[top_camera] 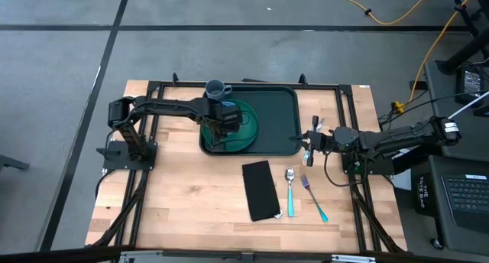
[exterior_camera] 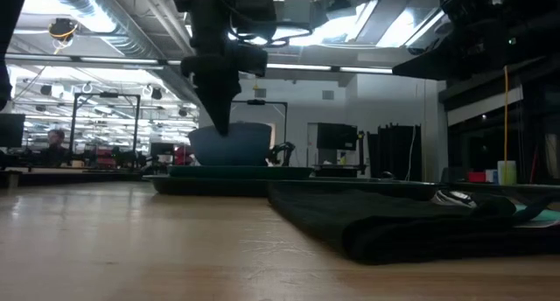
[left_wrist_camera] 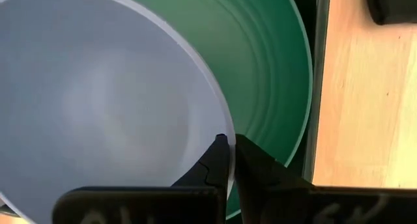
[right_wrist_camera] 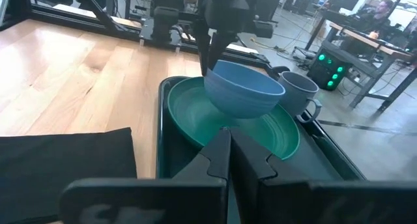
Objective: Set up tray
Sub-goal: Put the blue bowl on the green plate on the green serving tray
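The dark green tray (top_camera: pixel 276 114) lies at the table's far middle, and a round green plate (right_wrist_camera: pixel 189 113) rests flat in its left half. Over the plate my left gripper (left_wrist_camera: pixel 228 140), pointing down, is shut on a pale blue bowl (right_wrist_camera: pixel 244 87). The bowl is tilted just above the plate; I cannot tell whether its base touches it. A blue-grey mug (right_wrist_camera: pixel 300 90) stands at the tray's far left corner. My right gripper (right_wrist_camera: pixel 228 136) waits shut and holding nothing at the tray's right side (top_camera: pixel 309 141). My left gripper pinches the bowl's rim (left_wrist_camera: pixel 218 129), one finger inside the bowl and one outside. The fingers (right_wrist_camera: pixel 210 51) come from above, pointing down. The bowl hangs tilted below them over the green plate (left_wrist_camera: pixel 260 55).
On the bare wood near the tray lie a folded black napkin (top_camera: pixel 260 190), a spoon (top_camera: pixel 291 190) and a fork (top_camera: pixel 313 198), side by side toward the near edge. A black frame (top_camera: pixel 153 86) runs round the table.
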`<state>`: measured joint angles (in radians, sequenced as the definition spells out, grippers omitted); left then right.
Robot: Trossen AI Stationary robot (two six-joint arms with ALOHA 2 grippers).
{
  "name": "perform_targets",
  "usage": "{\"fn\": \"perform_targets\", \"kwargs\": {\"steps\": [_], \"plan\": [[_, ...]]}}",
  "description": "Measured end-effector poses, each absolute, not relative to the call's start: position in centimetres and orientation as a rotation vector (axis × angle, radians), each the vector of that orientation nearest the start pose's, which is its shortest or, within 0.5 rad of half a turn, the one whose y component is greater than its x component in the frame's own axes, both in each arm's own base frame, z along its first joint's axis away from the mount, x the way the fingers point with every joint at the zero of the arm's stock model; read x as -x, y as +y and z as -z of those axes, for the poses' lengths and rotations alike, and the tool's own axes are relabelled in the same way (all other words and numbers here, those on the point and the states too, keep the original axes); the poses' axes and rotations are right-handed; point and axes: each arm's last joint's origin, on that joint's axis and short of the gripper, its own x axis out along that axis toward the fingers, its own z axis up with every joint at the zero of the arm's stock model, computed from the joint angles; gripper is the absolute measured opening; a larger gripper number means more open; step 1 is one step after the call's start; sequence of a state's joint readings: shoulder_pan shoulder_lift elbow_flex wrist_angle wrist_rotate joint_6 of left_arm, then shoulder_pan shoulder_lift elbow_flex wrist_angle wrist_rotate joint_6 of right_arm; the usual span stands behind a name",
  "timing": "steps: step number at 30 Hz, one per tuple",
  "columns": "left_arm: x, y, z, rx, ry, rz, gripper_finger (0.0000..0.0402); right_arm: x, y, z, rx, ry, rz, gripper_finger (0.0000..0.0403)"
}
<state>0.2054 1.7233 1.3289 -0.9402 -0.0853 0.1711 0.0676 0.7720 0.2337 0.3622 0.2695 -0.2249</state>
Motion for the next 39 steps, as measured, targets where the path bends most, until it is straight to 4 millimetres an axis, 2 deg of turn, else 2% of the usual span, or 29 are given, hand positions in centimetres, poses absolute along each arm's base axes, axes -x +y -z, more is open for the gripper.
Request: {"fn": "perform_targets", "kwargs": {"steps": [11,16,32,34,39], "plan": [[-33.2,7.2,-21.8,-0.074,1.375,-0.126,0.0003,-16.6,0.4,-19.6,0.254,0.199,0.180,0.0010],[-33.3,7.3,-21.8,-0.075,1.363,-0.131,0.0007,-16.6,0.4,-19.6,0.251,0.204,0.180,0.0010],[-33.4,7.4,-22.0,-0.109,1.356,-0.176,0.0062,-16.6,0.4,-19.6,0.252,0.208,0.180,0.0010],[-33.5,7.3,-22.7,-0.104,1.351,-0.181,0.0070,-16.6,0.4,-19.5,0.252,0.209,0.179,0.0010],[-33.9,6.7,-26.4,-0.131,1.292,-0.161,0.0082,-16.6,0.4,-19.5,0.252,0.209,0.180,0.0010]]}}
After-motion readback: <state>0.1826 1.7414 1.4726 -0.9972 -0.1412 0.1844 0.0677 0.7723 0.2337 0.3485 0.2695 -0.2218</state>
